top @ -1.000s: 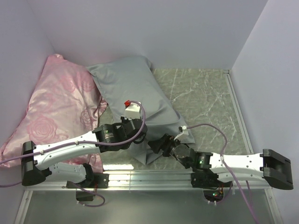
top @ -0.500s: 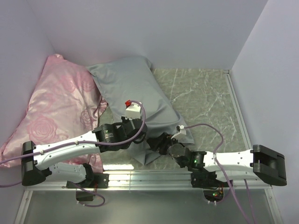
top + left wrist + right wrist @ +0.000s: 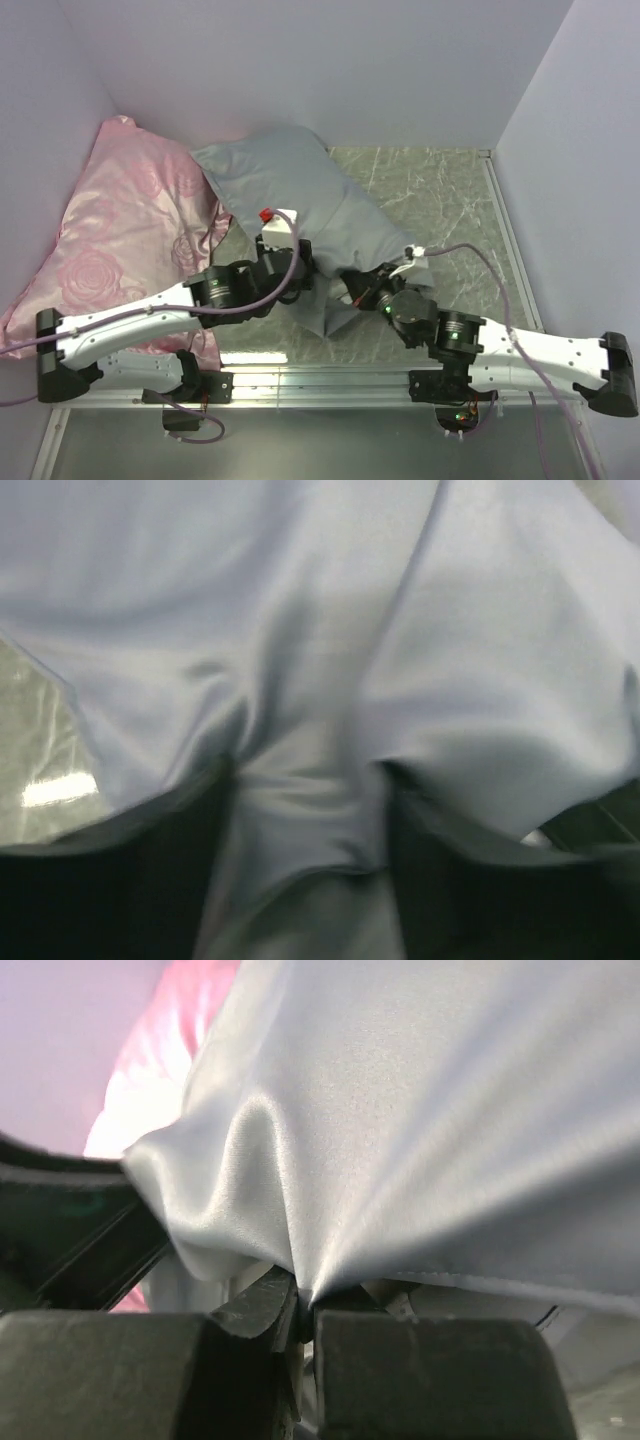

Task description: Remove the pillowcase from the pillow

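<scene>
Two grippers are at the smooth grey-blue fabric pillowcase [image 3: 290,190], lying just right of the pink rose-patterned satin pillow [image 3: 120,220]: left gripper [image 3: 310,810] open around a thick fold, right gripper [image 3: 305,1305] clamped on its edge.

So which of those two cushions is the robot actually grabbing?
The grey-blue pillowcase in the middle: the right gripper pinches its fabric, which also bunches inside the left gripper. The pink rose-patterned pillow is in neither.
</scene>
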Controlling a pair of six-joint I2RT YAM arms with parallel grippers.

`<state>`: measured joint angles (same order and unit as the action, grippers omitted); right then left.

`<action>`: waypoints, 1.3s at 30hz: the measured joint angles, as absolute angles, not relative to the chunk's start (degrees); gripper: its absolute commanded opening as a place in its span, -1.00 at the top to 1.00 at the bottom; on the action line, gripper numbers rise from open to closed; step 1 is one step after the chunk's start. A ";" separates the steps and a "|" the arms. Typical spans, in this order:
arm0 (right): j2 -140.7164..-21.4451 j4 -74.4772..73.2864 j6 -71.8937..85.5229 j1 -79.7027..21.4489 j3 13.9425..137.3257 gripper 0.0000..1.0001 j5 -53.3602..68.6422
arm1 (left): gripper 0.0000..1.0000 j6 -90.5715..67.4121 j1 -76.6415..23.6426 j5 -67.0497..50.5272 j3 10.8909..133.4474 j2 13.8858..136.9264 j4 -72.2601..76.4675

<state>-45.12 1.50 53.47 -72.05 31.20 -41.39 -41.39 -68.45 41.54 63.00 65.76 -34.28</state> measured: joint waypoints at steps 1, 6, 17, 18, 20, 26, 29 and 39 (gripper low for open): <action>-43.44 -0.67 52.45 -71.79 32.36 1.00 -42.06 | -0.63 -41.08 -68.45 41.17 62.33 63.99 -32.84; -40.64 -8.08 48.82 -70.19 37.76 1.00 -44.91 | -0.77 -38.87 -68.45 37.67 58.98 54.22 -26.26; -48.31 -13.30 41.93 -64.20 49.34 1.00 -42.02 | -0.82 -36.82 -68.45 29.91 56.21 49.71 -22.85; -48.95 -13.37 41.52 -63.96 49.91 1.00 -41.63 | -0.79 -36.82 -68.47 29.58 55.94 49.56 -22.85; -50.02 -13.50 40.73 -63.40 50.89 1.00 -40.64 | -0.47 -37.21 -68.47 29.65 55.66 49.23 -22.96; -50.33 -15.66 39.31 -62.35 53.08 1.00 -39.20 | 0.87 -40.16 -68.49 33.28 54.04 46.89 -23.29; -49.84 -17.04 39.00 -61.63 54.00 1.00 -37.39 | 0.99 -41.65 -68.62 33.89 51.16 43.66 -22.11; -47.29 -24.77 36.95 -56.45 59.70 1.00 -30.61 | 0.99 -51.37 -69.28 33.15 44.69 42.83 -15.20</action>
